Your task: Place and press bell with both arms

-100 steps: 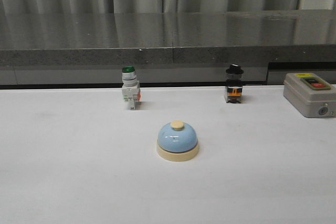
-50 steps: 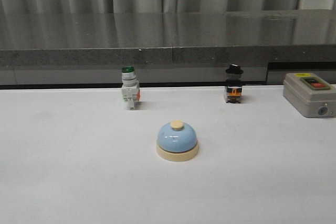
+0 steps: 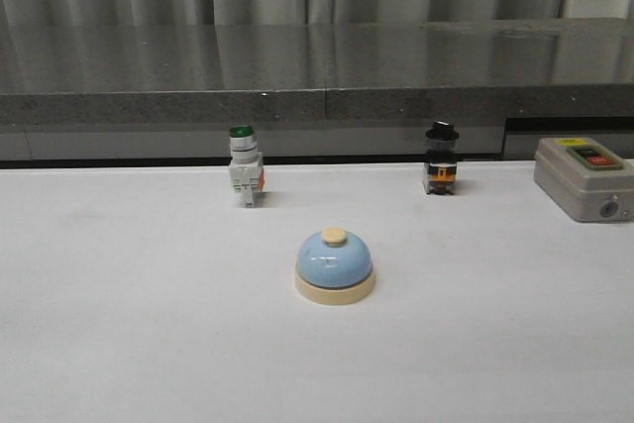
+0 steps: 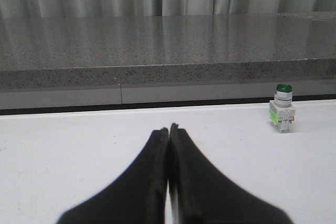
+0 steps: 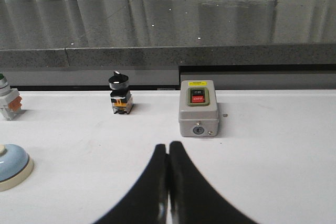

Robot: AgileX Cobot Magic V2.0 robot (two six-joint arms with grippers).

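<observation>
A plain white worktop (image 3: 119, 324) fills the lower half of the front frame. The bell (image 3: 335, 265) sits at centre. Toward the worktop's back edge, a green-capped switch (image 3: 245, 178) stands upper left of the bell, a black-knobbed switch (image 3: 441, 158) upper right, and a grey box (image 3: 584, 178) at the right edge.
</observation>
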